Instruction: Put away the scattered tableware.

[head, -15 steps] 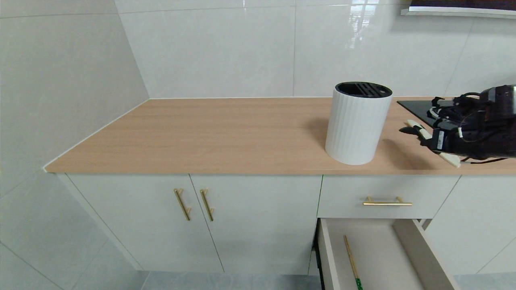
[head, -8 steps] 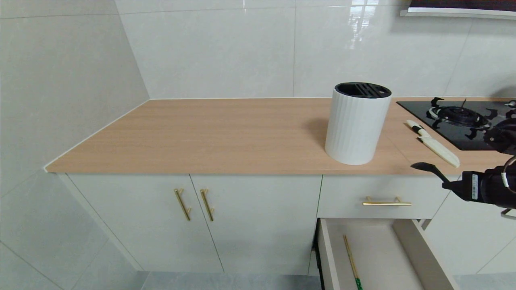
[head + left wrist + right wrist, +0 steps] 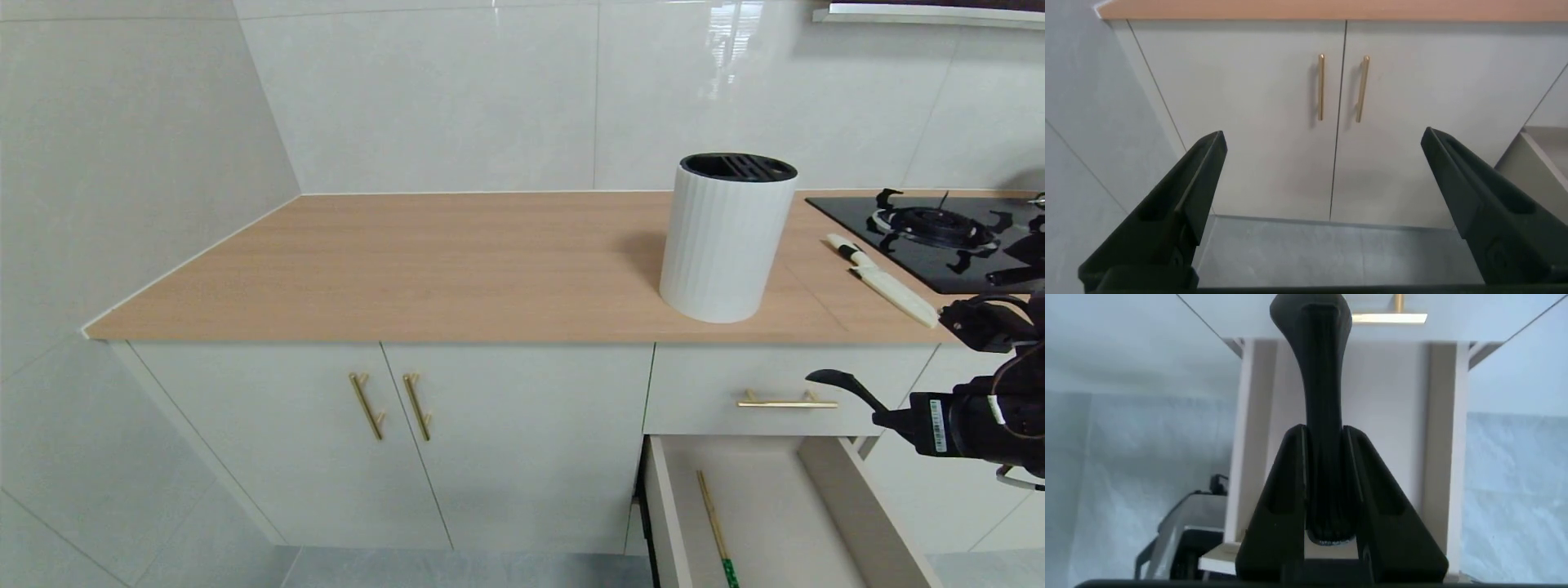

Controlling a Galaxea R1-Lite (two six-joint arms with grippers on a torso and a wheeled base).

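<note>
Down from the countertop (image 3: pixel 449 261), where it hovered by the knife (image 3: pixel 882 282) a second ago, the right gripper (image 3: pixel 890 418) has dropped in front of the cabinet. It now hangs above the right side of the open drawer (image 3: pixel 657 506). Its fingers are clenched on a black utensil (image 3: pixel 841 384), whose rounded end points left, close to the gold handle of the closed drawer above. From the right wrist, the black utensil (image 3: pixel 1319 343) sits pinched in the right gripper (image 3: pixel 1324 437) over the open drawer (image 3: pixel 1251 441).

Chopsticks (image 3: pixel 710 523) with a green tip lie inside the drawer near its left wall. On the counter a white ribbed holder (image 3: pixel 722 241) with a black slotted top stands upright. The knife lies to its right, beside the stove (image 3: pixel 939 237).

The left gripper (image 3: pixel 1323 143) is spread wide, low before the cabinet doors (image 3: pixel 1319 86).
</note>
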